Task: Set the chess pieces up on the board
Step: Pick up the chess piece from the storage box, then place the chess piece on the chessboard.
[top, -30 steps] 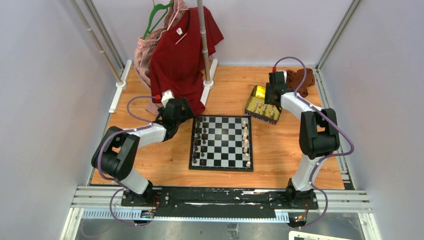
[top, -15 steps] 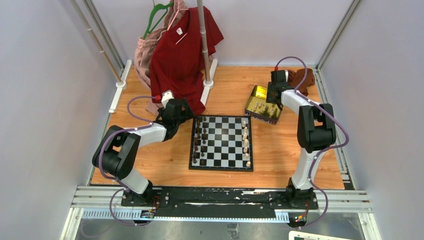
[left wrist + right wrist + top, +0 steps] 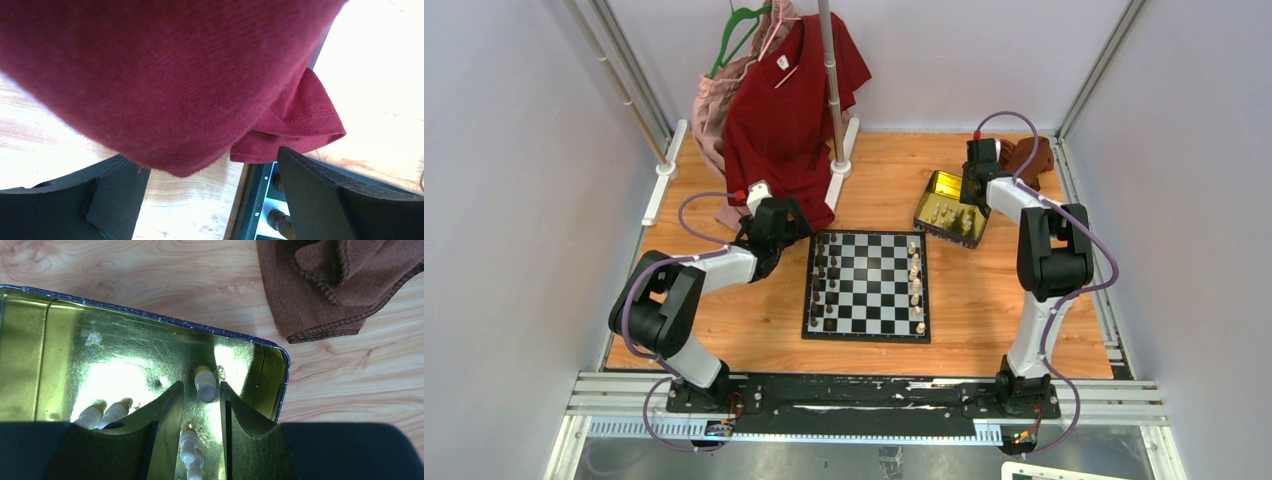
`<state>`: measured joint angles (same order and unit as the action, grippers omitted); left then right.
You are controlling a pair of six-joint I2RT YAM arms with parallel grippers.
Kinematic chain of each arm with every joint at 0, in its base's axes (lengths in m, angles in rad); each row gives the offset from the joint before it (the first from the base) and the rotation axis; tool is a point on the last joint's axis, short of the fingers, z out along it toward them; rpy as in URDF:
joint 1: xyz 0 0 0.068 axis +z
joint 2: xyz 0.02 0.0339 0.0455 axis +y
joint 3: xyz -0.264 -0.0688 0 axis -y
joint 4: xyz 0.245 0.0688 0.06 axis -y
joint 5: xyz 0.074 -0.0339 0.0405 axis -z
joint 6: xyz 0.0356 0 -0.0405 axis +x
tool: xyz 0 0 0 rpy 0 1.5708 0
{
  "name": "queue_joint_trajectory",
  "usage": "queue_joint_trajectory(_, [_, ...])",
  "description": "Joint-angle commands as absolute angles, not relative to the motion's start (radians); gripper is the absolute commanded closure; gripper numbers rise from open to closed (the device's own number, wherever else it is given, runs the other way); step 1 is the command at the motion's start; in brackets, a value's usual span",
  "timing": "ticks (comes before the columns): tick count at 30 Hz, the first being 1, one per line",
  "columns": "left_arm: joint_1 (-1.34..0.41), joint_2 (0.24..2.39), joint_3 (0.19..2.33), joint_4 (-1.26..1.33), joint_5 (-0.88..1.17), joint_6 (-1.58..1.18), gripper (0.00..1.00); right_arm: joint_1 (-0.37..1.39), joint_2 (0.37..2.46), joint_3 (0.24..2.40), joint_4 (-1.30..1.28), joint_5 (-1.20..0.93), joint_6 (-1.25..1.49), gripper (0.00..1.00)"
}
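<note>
The board (image 3: 869,292) lies mid-table, with dark chess pieces (image 3: 824,280) in its left columns and cream ones (image 3: 915,280) down its right side. My right gripper (image 3: 202,390) reaches into the gold tin (image 3: 60,340). Its jaws stand narrow but apart, open, around a cream piece (image 3: 205,386) at their tips. Two more cream pieces lie between the fingers, and two more (image 3: 102,414) lie to the left. My left gripper (image 3: 210,200) hangs open over the wood at the board's far-left corner (image 3: 257,200), next to a dark piece (image 3: 280,222), with red cloth draped above it.
A red shirt (image 3: 789,110) and a pink garment (image 3: 714,105) hang from a rack pole (image 3: 832,80) at the back, the shirt's hem reaching my left wrist. A brown cloth (image 3: 330,285) lies beyond the tin, near the back right corner.
My right gripper has pushed a little deeper into the tin and its jaws have narrowed. The left arm has not moved.
</note>
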<state>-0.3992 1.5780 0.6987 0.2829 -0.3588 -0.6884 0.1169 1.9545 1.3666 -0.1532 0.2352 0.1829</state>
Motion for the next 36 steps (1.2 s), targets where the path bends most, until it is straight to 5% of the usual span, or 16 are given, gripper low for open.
queue_joint_trajectory(1, [-0.388, 1.589, 0.7, 0.305, -0.368, -0.684, 0.0, 0.094, 1.989, 1.391, -0.151, 0.222, 0.174, 0.64])
queue_joint_trajectory(7, [-0.388, 1.588, 0.699, 0.307, -0.367, -0.686, 0.0, 0.089, 1.989, 1.392, -0.152, 0.218, 0.176, 0.66])
queue_joint_trajectory(16, [-0.388, 1.585, 0.695, 0.305, -0.366, -0.687, 0.0, 0.088, 1.964, 1.379, -0.146, 0.199, 0.166, 0.99])
queue_joint_trajectory(36, [-0.388, 1.554, 0.677, 0.306, -0.367, -0.693, 0.0, 0.088, 1.832, 1.307, -0.082, 0.093, 0.186, 1.0])
